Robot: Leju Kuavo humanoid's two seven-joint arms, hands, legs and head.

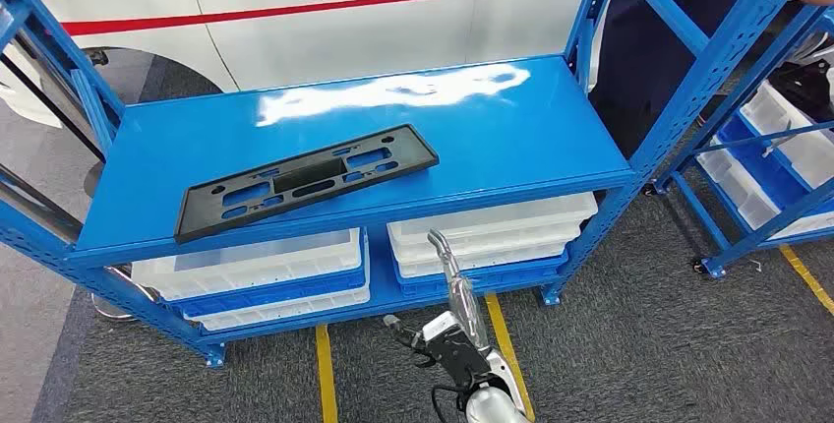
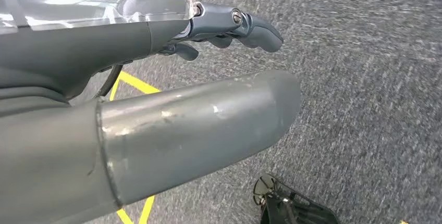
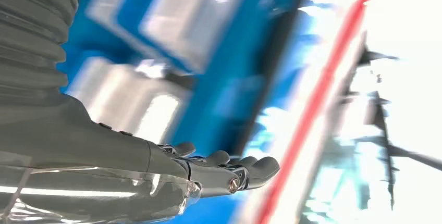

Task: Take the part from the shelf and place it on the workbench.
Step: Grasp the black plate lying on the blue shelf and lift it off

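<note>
The part point(image 1: 307, 179) is a long flat black plate with several cut-outs. It lies at an angle on the left front of the blue shelf's top board point(image 1: 511, 138). My right hand point(image 1: 454, 315) is raised in front of the shelf, below the board's front edge and right of the part, apart from it. Its fingers are stretched out and hold nothing. In the blurred right wrist view the right hand point(image 3: 130, 151) points towards the blue frame and white bins. My left hand point(image 2: 182, 120) hangs over grey carpet, fingers apart and holding nothing.
White bins point(image 1: 256, 268) sit on the lower level under the board. A second blue rack point(image 1: 777, 148) with white bins stands to the right. A white car body point(image 1: 344, 20) with a red stripe is behind, and a person in dark clothes point(image 1: 659, 39) at the back right. Yellow lines point(image 1: 325, 374) mark the carpet.
</note>
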